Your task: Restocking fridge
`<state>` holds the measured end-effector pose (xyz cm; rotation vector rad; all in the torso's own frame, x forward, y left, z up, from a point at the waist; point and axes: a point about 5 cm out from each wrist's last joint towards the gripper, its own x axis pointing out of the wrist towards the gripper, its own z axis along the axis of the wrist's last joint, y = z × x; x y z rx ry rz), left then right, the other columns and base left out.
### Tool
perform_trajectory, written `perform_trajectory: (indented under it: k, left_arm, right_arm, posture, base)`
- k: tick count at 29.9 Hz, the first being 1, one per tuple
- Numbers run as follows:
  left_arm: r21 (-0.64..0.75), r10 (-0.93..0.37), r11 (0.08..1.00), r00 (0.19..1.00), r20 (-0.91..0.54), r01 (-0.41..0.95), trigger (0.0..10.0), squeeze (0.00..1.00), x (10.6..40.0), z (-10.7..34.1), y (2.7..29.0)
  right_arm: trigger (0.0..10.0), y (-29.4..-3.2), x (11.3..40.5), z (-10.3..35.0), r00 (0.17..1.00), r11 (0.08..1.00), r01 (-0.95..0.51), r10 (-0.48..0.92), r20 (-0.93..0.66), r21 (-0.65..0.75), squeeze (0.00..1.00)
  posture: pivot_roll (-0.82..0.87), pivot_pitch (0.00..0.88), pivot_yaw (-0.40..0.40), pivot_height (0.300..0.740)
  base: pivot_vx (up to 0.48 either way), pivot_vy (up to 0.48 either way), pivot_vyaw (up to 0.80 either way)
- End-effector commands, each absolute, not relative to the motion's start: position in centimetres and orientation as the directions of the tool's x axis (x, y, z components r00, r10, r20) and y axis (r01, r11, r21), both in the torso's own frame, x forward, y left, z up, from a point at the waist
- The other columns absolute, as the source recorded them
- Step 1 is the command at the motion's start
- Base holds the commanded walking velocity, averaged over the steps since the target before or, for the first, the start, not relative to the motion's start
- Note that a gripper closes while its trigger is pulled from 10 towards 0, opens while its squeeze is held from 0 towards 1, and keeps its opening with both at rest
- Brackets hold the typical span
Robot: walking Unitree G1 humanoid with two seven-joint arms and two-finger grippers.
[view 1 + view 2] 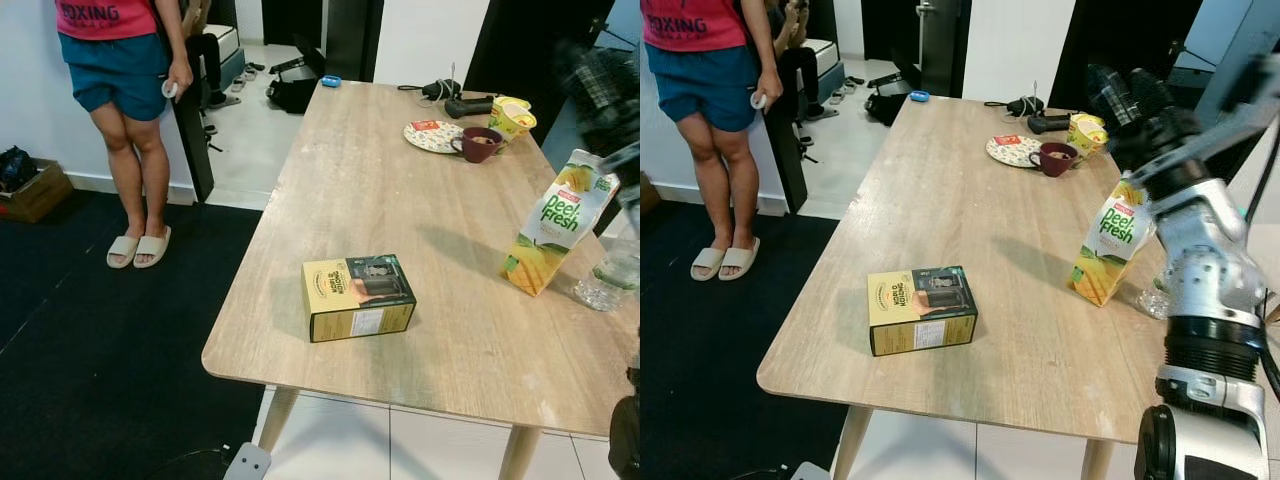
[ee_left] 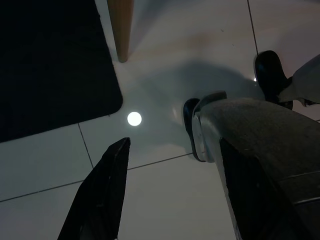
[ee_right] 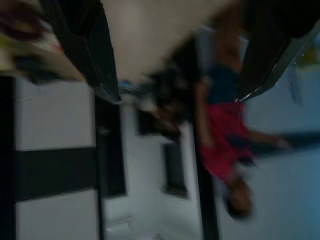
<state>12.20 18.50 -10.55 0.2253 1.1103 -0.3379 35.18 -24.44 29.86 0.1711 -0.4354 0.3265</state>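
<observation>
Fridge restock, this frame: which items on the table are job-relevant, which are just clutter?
Likely for the restock:
Peel Fresh juice carton, leaning, right gripper above it
water bottle
yellow-and-black box

Just lying about:
plate
maroon mug
yellow snack cup
small blue object
black device with cable

A lived-in home: a wooden dining worktop carries a juice carton, a mug and a plate, a dark rug covers tiled floor, and a person stands in slippers.
</observation>
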Motion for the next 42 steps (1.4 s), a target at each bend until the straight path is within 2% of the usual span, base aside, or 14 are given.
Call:
perform_trajectory:
  k: [1, 4, 7, 16, 26, 31, 33, 38, 42]
  left_arm:
    - [-0.040, -0.179, 0.920, 0.327, -0.928, 0.389, 10.0, 0.00, 10.3, -11.2, 17.7]
    - [-0.042, -0.181, 0.920, 0.327, -0.928, 0.389, 10.0, 0.00, 10.3, -11.2, 17.6]
    - [-0.045, -0.183, 0.920, 0.326, -0.928, 0.390, 10.0, 0.00, 10.2, -11.2, 17.5]
    - [-0.046, -0.182, 0.918, 0.317, -0.931, 0.394, 10.0, 0.00, 9.9, -11.3, 17.5]
    - [-0.051, -0.185, 0.920, 0.315, -0.931, 0.389, 10.0, 0.00, 9.7, -11.4, 17.3]
    - [-0.053, -0.185, 0.921, 0.313, -0.932, 0.385, 10.0, 0.00, 9.6, -11.4, 17.2]
    - [-0.053, -0.182, 0.923, 0.311, -0.933, 0.382, 10.0, 0.00, 9.4, -11.5, 17.2]
    - [-0.052, -0.179, 0.922, 0.303, -0.936, 0.383, 10.0, 0.00, 9.1, -11.5, 17.3]
    - [-0.053, -0.180, 0.921, 0.301, -0.936, 0.385, 10.0, 0.00, 9.0, -11.6, 17.3]
  right_arm:
    - [10.0, -25.2, 35.4, 29.3, 0.894, 0.963, -0.265, 0.227, 0.387, 0.049, 0.00]
    - [10.0, -26.9, 35.6, 28.7, 0.942, 0.992, -0.125, 0.118, 0.314, 0.002, 0.00]
    - [10.0, -27.7, 35.6, 28.3, 0.955, 0.997, -0.077, 0.076, 0.287, -0.008, 0.00]
    - [10.0, -28.2, 35.9, 26.3, 0.975, 0.997, -0.033, 0.048, 0.216, -0.074, 0.00]
    - [10.0, -26.7, 36.6, 22.3, 0.994, 0.990, -0.020, 0.034, 0.100, -0.136, 0.00]
    - [10.0, -28.4, 36.6, 22.4, 0.994, 0.991, 0.046, -0.033, 0.103, -0.129, 0.00]
    - [10.0, -29.9, 36.4, 23.2, 0.989, 0.992, 0.087, -0.075, 0.128, -0.091, 0.00]
    - [10.0, -32.1, 35.8, 24.1, 0.979, 0.984, 0.147, -0.131, 0.153, -0.096, 0.00]
    - [10.0, -32.8, 35.6, 24.3, 0.976, 0.982, 0.162, -0.145, 0.161, -0.099, 0.00]
  posture:
    - [0.04, 0.000, -0.101, 0.740]
    - [0.04, 0.000, -0.102, 0.740]
    - [0.03, 0.000, -0.102, 0.740]
    - [0.03, 0.000, -0.100, 0.740]
    - [0.04, 0.000, -0.108, 0.740]
    - [0.04, 0.000, -0.116, 0.740]
    - [0.04, 0.000, -0.121, 0.740]
    - [0.04, 0.000, -0.124, 0.740]
    - [0.04, 0.000, -0.125, 0.740]
  base:
    - [0.000, 0.000, 0.00]
    - [0.000, 0.000, 0.00]
    - [0.000, 0.000, 0.00]
    - [0.000, 0.000, 0.00]
    - [0.000, 0.000, 0.00]
    - [0.000, 0.000, 0.00]
    - [0.000, 0.000, 0.00]
    - [0.000, 0.000, 0.00]
    - [0.000, 0.000, 0.00]
